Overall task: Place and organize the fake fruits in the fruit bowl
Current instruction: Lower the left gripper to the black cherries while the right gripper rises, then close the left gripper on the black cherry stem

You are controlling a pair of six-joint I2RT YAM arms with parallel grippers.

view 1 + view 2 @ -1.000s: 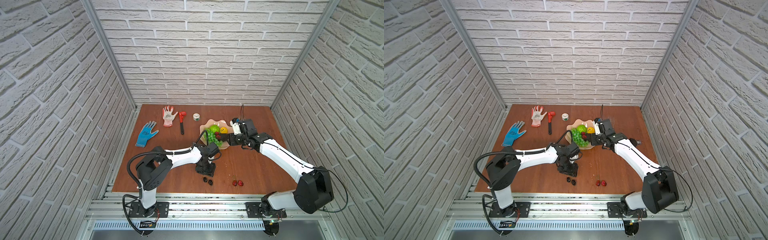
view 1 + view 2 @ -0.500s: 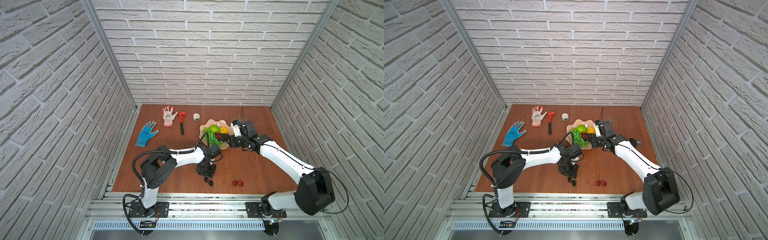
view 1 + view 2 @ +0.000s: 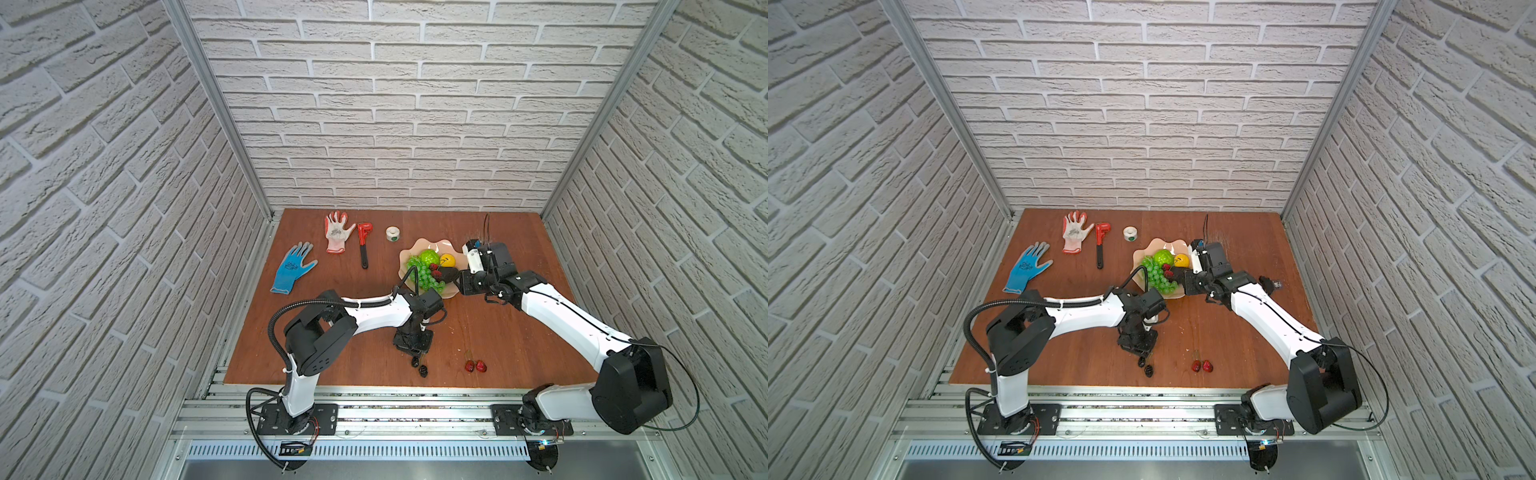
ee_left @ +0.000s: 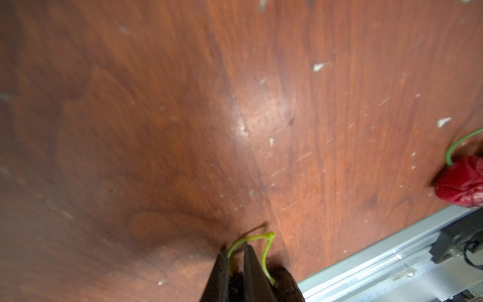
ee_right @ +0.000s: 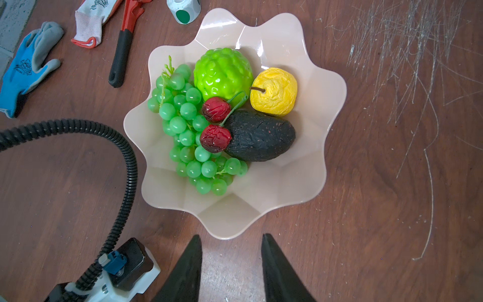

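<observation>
Bowl (image 5: 300, 183): five fruits (image 5: 222, 78) in. Near worktop's front edge: dark cherries (image 3: 423, 370), stem pinched by left gripper (image 4: 235, 249); red cherries (image 3: 475, 366). Right gripper (image 5: 230, 238) spread.

The pale pink fruit bowl (image 5: 300, 183), scalloped at the rim, stands upright on the desk (image 3: 498, 332), nearer its far edge than its front. Inside lie the green grape bunch (image 5: 183, 125), the bumpy lime-green ball (image 5: 223, 72), the wrinkled yellow lemon (image 5: 274, 91) and the dark avocado (image 5: 258, 136) on its side. A stemmed red cherry pair (image 5: 215, 138) rests on top, touching grapes and avocado. Near the front edge lies a loose red cherry pair (image 3: 476, 366). Left of it is a dark cherry pair (image 3: 419, 366), its green stem seemingly pinched in the left gripper (image 4: 234, 251).
</observation>
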